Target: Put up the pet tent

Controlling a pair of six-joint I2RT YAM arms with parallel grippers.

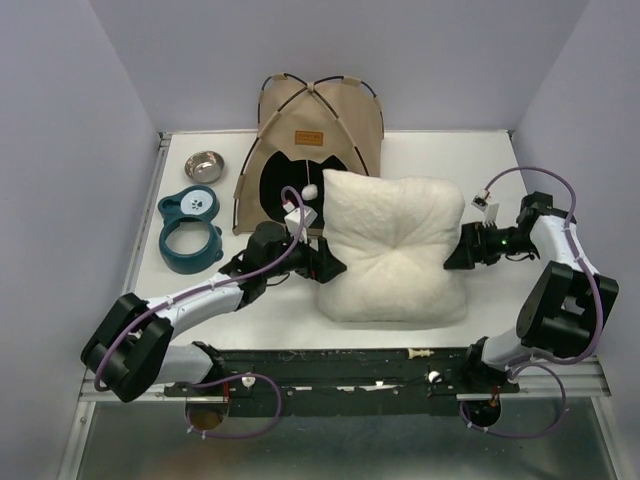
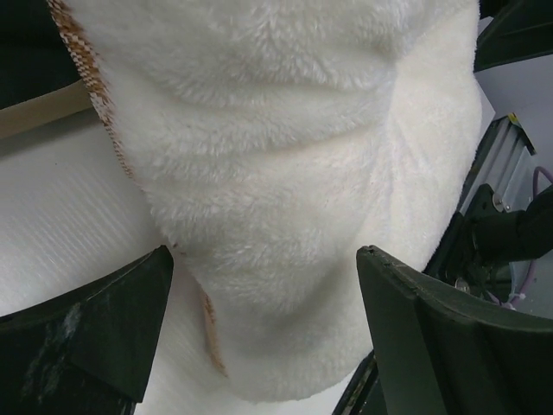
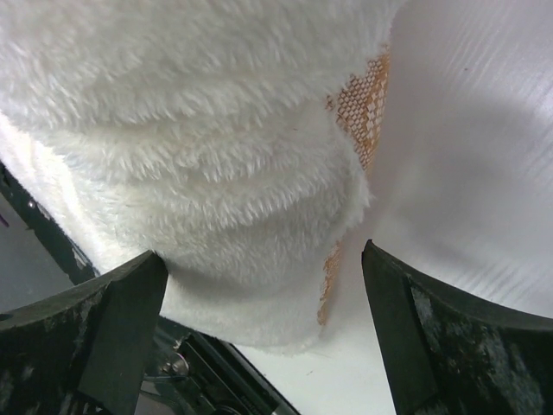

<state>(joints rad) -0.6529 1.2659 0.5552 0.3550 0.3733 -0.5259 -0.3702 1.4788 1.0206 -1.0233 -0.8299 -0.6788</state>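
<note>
Two grippers, both spread wide, neither holding anything.

- Left gripper [image 1: 333,264]: at the cushion's [image 1: 395,245] left edge, a finger on either side of the plush rim, not closed on it.
- Right gripper [image 1: 453,254]: at the right edge, placed the same way.
- One tent [image 1: 312,130]: upright at the far side of the table [image 1: 480,170], poles crossed on top. Its door [image 1: 272,192] faces the arms, with a pom-pom [image 1: 309,189] hanging in it.
- One cushion: white plush uppermost, orange weave showing at the seam. It lies flat just before the tent, its far-left corner overlapping the door.

Relation: the door lies beyond the cushion, away from the arm bases and left of the cushion's middle. The left gripper is nearer to it.

Judgement: the tent looks raised. The likely next step is to grip both edges, then carry the cushion back and leftward through the door.
</note>
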